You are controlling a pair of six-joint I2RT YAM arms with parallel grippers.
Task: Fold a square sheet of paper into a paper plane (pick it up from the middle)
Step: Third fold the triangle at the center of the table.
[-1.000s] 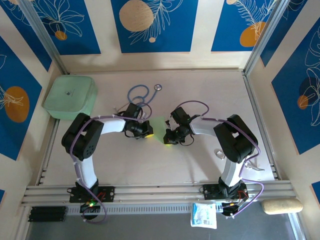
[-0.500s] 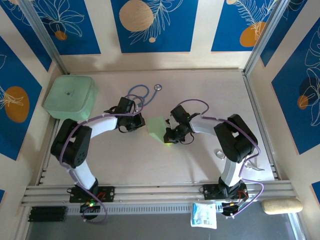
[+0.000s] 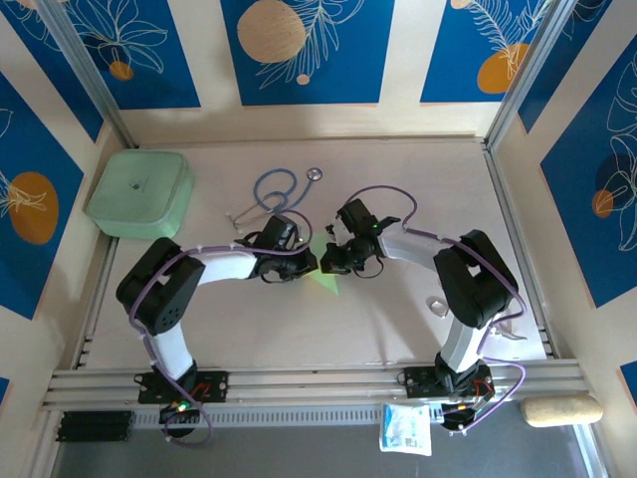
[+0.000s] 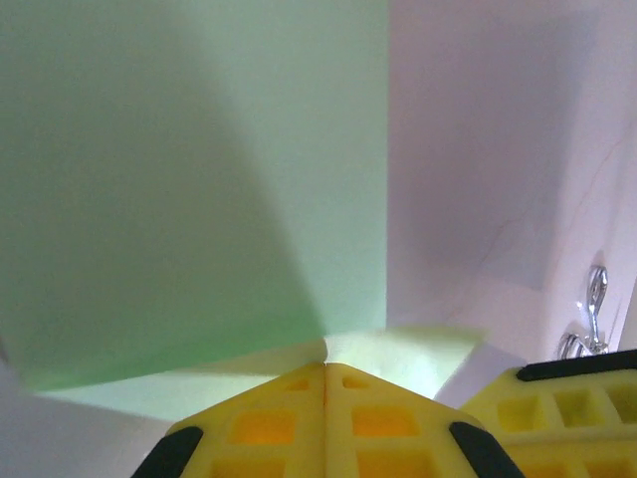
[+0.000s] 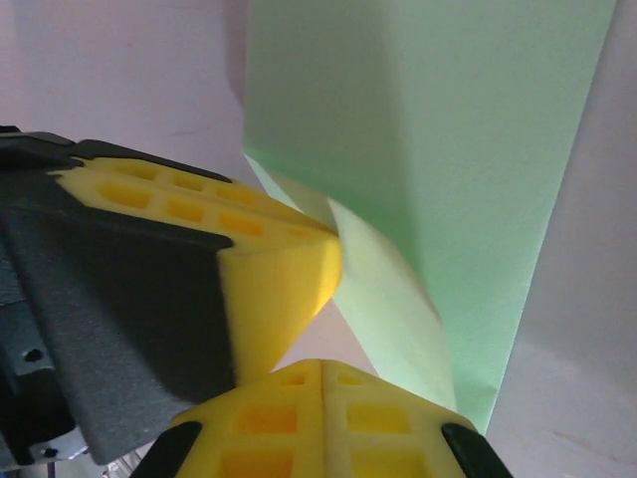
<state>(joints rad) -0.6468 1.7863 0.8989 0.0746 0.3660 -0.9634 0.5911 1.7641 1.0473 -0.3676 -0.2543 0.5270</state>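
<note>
- The sheet of paper (image 3: 322, 278), pale green and partly folded, is seen at the centre of the top view. It is held between the two claws, and a pointed corner shows just below them.
- In the left wrist view, the upper left is taken up by the sheet. Its lower edge is pinched between the closed yellow fingers of the left gripper (image 4: 325, 373) at the bottom centre.
- In the right wrist view, a folded flap is clamped by the closed fingers of the right gripper (image 5: 323, 368) at the bottom. The left claw's yellow finger is pressed close at the middle left.
- A blue stethoscope (image 3: 276, 187) is laid on the table (image 3: 418, 179) above the claws.
- A mint-green box (image 3: 139, 194) is set at the upper left.
</note>
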